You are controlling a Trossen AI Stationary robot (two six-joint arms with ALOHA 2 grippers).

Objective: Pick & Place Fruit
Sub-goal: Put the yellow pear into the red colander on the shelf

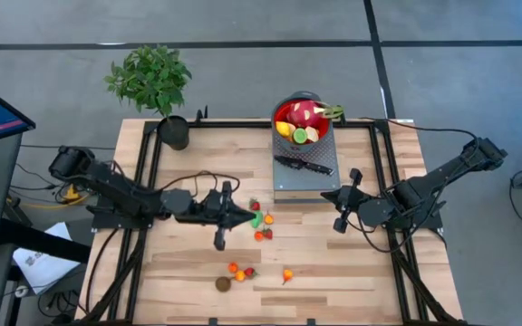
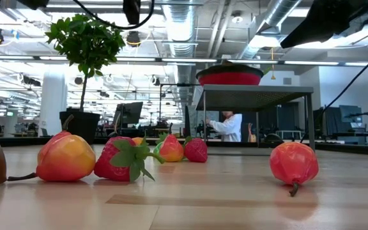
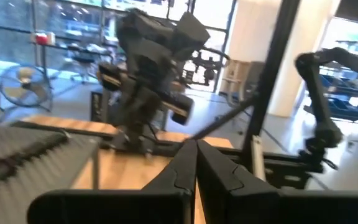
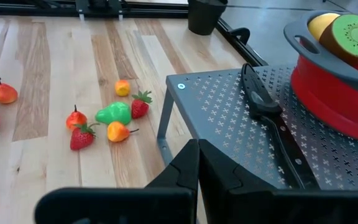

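The left gripper (image 1: 246, 217) hovers over the middle of the pale plank desk (image 1: 333, 281), its dark fingers pressed together with nothing visible between them in its wrist view. Just beyond its tip lies a cluster of small glossy plastic toy fruits (image 1: 261, 220): a green lumpy one, red strawberries with green leaf caps, and orange-red rounded pieces. The cluster lies straight along the arm's long axis, which runs from the left edge of the desk toward the centre, so the left arm is plainly the nearer. A second scatter of fruit (image 1: 239, 271), with one brown rounded piece (image 1: 223, 283), lies toward the near edge, and a lone orange-red fruit (image 1: 286, 275) sits apart from it. The right gripper (image 1: 341, 220), likewise closed and empty, waits near the right side of the desk beside the grey perforated metal stand (image 1: 290, 188). On that stand lie a black-handled knife (image 1: 304, 166) and a round red bowl with a grey rim (image 1: 284, 138), already holding the pink-red dragon fruit (image 1: 304, 114) and some yellow and green pieces. To take a fruit, the left fingers would probably need to part first and drop a long way, tilting down.
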